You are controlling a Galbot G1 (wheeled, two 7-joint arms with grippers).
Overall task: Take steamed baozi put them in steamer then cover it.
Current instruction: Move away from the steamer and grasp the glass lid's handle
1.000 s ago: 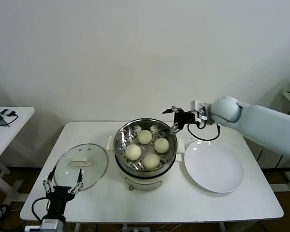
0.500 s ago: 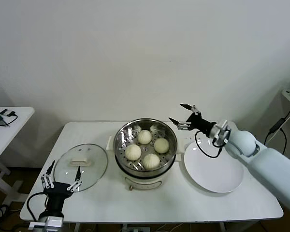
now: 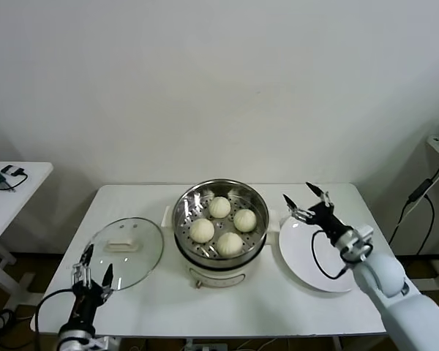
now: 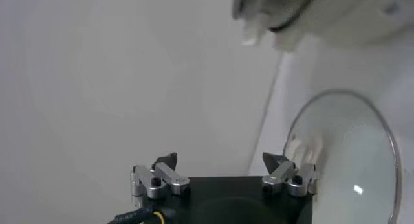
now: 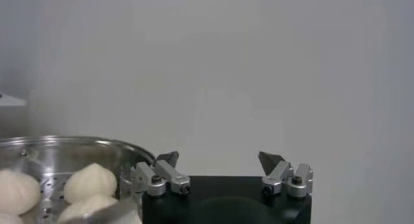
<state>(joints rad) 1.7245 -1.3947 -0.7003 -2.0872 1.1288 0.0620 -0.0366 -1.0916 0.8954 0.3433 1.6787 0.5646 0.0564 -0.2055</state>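
Several pale baozi (image 3: 219, 207) sit on the perforated tray inside the shiny steamer (image 3: 184, 212) at the table's middle; they also show in the right wrist view (image 5: 90, 181). The glass lid (image 3: 124, 253) lies flat on the table left of the steamer, and it shows in the left wrist view (image 4: 349, 154). My right gripper (image 3: 307, 202) is open and empty, raised above the white plate's near-steamer edge. My left gripper (image 3: 92, 263) is open and empty, raised at the table's front left, just in front of the lid.
A flat white plate (image 3: 329, 263) lies right of the steamer, bare. A small side table (image 3: 7, 190) with small items stands at the far left. A white wall is behind.
My right gripper has drawn back from the steamer's rim, moving right and toward me over the plate. My left gripper has shifted slightly and tilted by the lid's front edge.
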